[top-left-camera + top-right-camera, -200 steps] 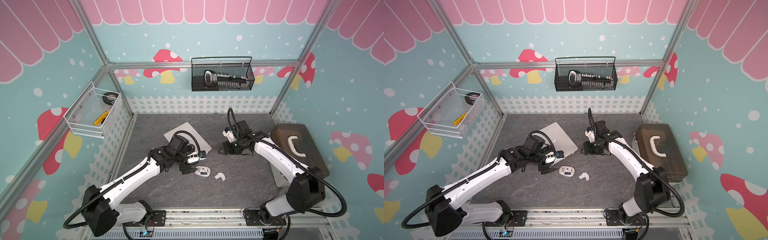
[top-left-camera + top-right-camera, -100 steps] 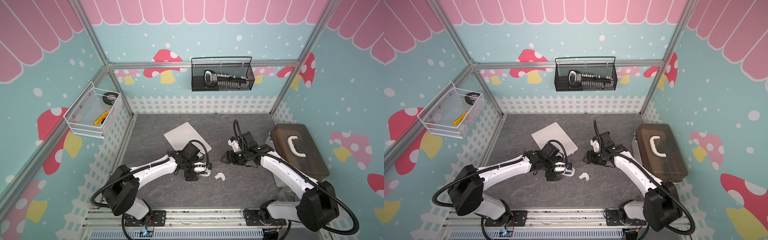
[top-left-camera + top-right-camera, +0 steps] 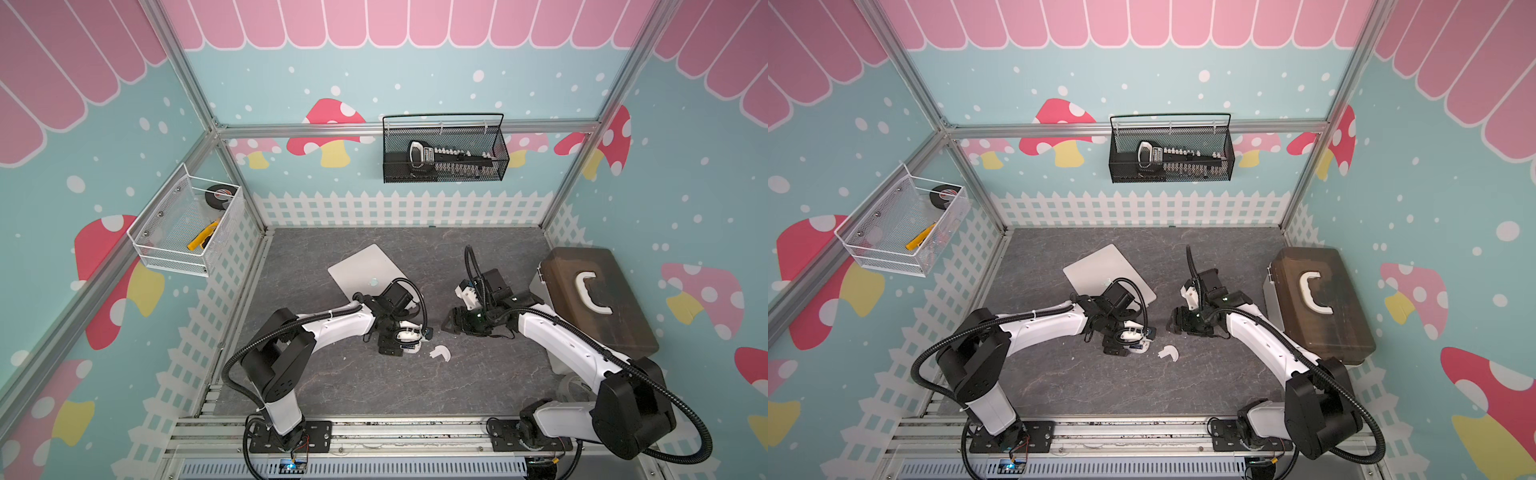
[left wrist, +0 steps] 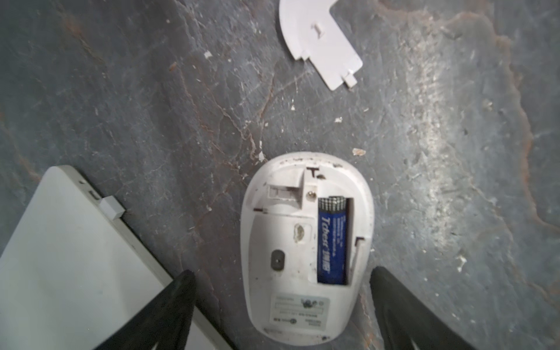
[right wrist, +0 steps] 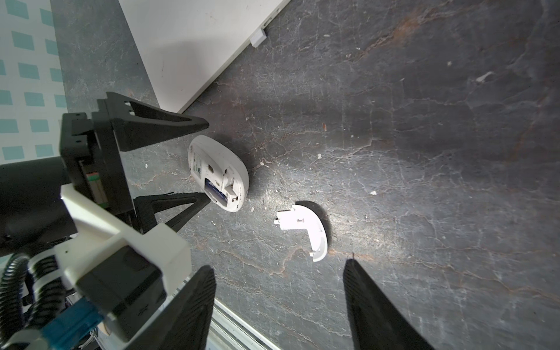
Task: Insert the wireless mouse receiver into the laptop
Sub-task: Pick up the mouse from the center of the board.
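Observation:
The laptop (image 3: 360, 269) (image 3: 1095, 270) lies shut on the slate floor in both top views. The wireless mouse receiver (image 4: 112, 208) (image 5: 259, 37), a tiny white stub, juts from a port in the laptop's side edge (image 4: 72, 251). Beside it lies the white mouse (image 4: 306, 242) (image 5: 216, 172), belly up with a blue battery showing. My left gripper (image 4: 281, 271) (image 3: 401, 343) is open, one finger on each side of the mouse's rear end. My right gripper (image 5: 278, 265) (image 3: 455, 323) is open and empty, hovering to the right of the mouse.
The curved white battery cover (image 4: 318, 42) (image 5: 306, 230) (image 3: 439, 353) lies loose just right of the mouse. A brown toolbox (image 3: 594, 299) fills the right side. A black wire basket (image 3: 444, 153) and a white mesh basket (image 3: 187, 224) hang on the walls.
My left arm has folded down and brought its open gripper over the mouse. My right gripper has moved toward the front, away from the laptop, and its jaws have widened.

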Controlling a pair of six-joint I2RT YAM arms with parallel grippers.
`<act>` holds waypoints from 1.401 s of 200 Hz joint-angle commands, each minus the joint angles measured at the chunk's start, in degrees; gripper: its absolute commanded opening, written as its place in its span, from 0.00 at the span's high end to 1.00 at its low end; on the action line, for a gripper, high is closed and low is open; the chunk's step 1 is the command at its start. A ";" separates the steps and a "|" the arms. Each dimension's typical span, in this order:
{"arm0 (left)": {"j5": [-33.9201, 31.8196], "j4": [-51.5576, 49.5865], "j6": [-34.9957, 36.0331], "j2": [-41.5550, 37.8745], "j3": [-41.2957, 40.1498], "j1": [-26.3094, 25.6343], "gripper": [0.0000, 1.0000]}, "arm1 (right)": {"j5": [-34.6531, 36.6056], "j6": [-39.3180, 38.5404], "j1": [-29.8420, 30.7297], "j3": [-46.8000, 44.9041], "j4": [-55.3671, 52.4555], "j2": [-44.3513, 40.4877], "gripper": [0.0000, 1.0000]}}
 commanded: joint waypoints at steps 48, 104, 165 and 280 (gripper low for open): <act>-0.58 -0.31 1.48 5.09 3.07 0.02 0.15 | -0.36 -1.61 0.13 0.88 -0.46 2.19 0.33; -0.26 -0.39 -0.12 5.82 3.21 0.73 0.28 | 0.72 -1.71 0.14 0.93 -1.25 1.60 0.33; -0.24 -2.86 -6.28 6.00 3.66 -0.35 0.44 | 2.36 -1.69 0.05 1.66 -1.96 1.12 0.33; 3.56 -0.15 -30.20 -9.31 -2.26 -1.68 0.53 | 25.69 0.47 0.00 10.87 -15.19 2.01 0.43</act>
